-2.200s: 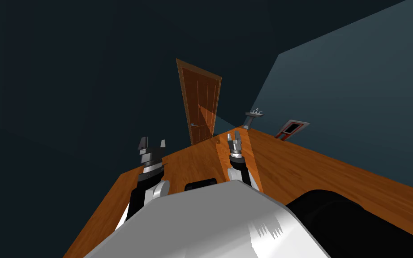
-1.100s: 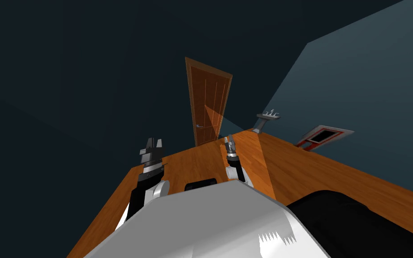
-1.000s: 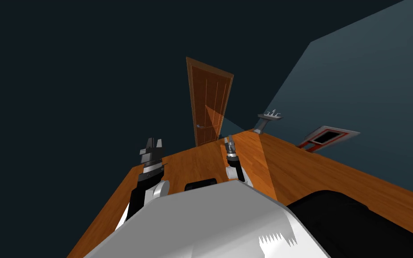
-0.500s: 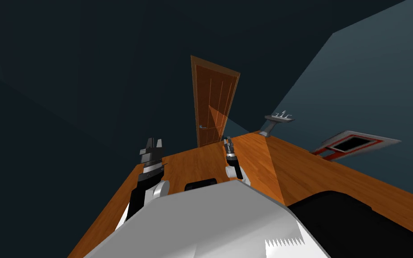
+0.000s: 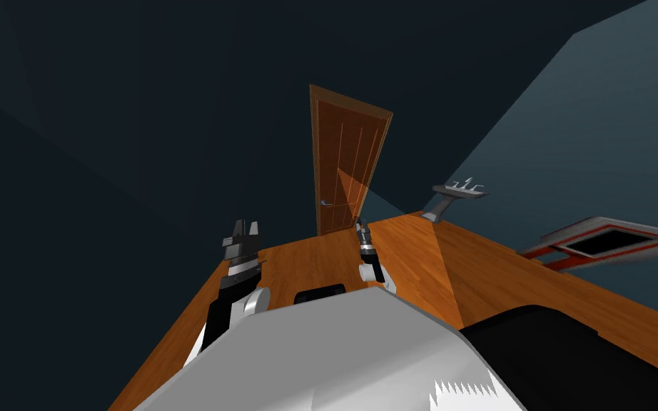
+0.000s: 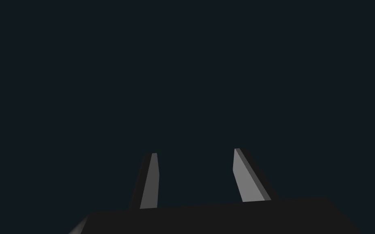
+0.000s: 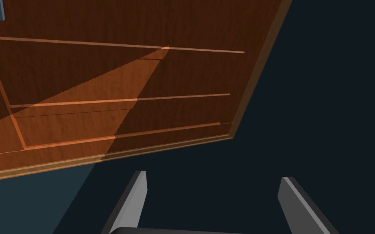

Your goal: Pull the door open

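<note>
Head view: wooden floor (image 5: 320,257) runs to brown panelled door (image 5: 345,168) in dark wall ahead, well apart from both arms. Right fingers (image 7: 137,199) spread wide, empty, pointing toward door. Left fingers (image 6: 152,183) apart, empty. Small handle (image 5: 326,203) on door.

Door (image 5: 345,164) dark red-brown wood grain with an orange lit wedge; floor (image 5: 492,278) orange planks; walls (image 5: 142,107) dark blue-grey; sink (image 5: 458,191) grey; frame (image 5: 606,242) red, grey-edged.
</note>
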You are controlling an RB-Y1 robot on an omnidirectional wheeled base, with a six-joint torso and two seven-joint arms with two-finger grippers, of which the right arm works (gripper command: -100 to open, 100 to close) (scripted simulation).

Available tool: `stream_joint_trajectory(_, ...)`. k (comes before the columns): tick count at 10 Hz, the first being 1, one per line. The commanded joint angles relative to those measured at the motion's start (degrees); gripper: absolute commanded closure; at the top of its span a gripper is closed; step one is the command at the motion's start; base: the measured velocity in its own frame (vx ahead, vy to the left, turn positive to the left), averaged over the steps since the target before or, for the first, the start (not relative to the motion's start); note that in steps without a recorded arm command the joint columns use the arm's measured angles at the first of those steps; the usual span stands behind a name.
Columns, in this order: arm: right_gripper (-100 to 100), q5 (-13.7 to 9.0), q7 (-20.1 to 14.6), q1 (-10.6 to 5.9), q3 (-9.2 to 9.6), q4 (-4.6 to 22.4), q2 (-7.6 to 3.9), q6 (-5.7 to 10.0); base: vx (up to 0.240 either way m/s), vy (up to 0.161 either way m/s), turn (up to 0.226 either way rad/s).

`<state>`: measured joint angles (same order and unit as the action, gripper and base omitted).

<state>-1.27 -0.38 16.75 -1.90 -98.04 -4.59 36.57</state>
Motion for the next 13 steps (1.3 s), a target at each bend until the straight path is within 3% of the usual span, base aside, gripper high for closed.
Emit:
stream_joint_trajectory(1, -100, -0.3, -0.06, -1.02, -0.3, 2.69, -0.02, 0.57, 0.066, 0.0, 0.153)
stream_joint_trajectory(13, -100, -3.08, -1.46, -8.63, -3.42, 21.06, -1.24, 3.99, 0.082, -0.014, 0.111)
